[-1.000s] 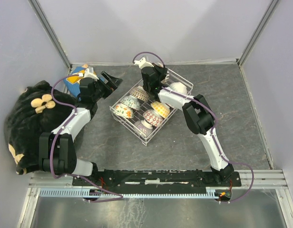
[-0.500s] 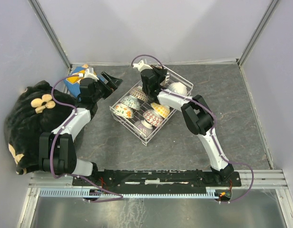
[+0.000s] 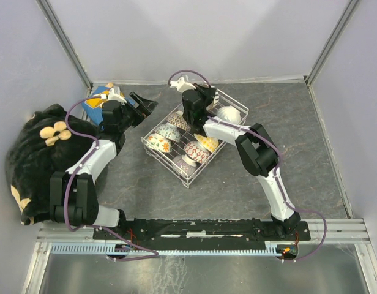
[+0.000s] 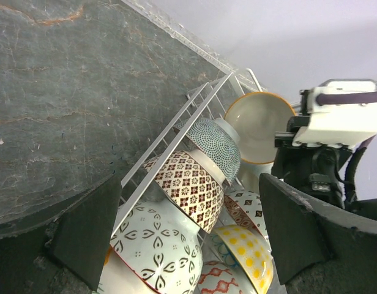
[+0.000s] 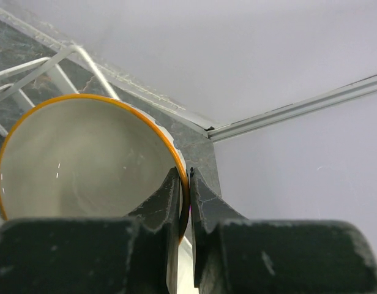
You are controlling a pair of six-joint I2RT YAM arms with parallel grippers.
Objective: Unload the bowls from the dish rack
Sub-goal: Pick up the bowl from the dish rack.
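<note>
Bowls (image 3: pixel 196 153) stand packed on edge in the dish rack (image 3: pixel 164 162), which sits mid tabletop (image 3: pixel 298 159) at a skew. The exact count is unclear, since they overlap and the right arm covers the rack's far end.

One orange-rimmed bowl (image 5: pixel 84 159) at that far end is clamped by the right pincer (image 5: pixel 188 184), jaws nearly together with the rim pinched between them. Its outer pattern is dark stripes on white. Its lower part is cut off by the fingers in the right wrist view and hidden behind a teal dotted bowl (image 4: pixel 214 144) in the left wrist view, so I cannot tell whether it rests on the wire or is clear of it. In the top view it is partly hidden under the wrist.

The left pincer (image 4: pixel 188 187) hovers just beside the rack's left side, jaws wide apart and holding nothing, facing a brown patterned bowl (image 4: pixel 194 196). A yellow dotted bowl (image 4: pixel 246 260) is cut off at the frame bottom.

A blue box (image 3: pixel 92 107) near the far left corner is mostly hidden behind the left arm. A dark bundle with a cream flower (image 3: pixel 29 159) lies by the left wall — hard to tell what it is.
</note>
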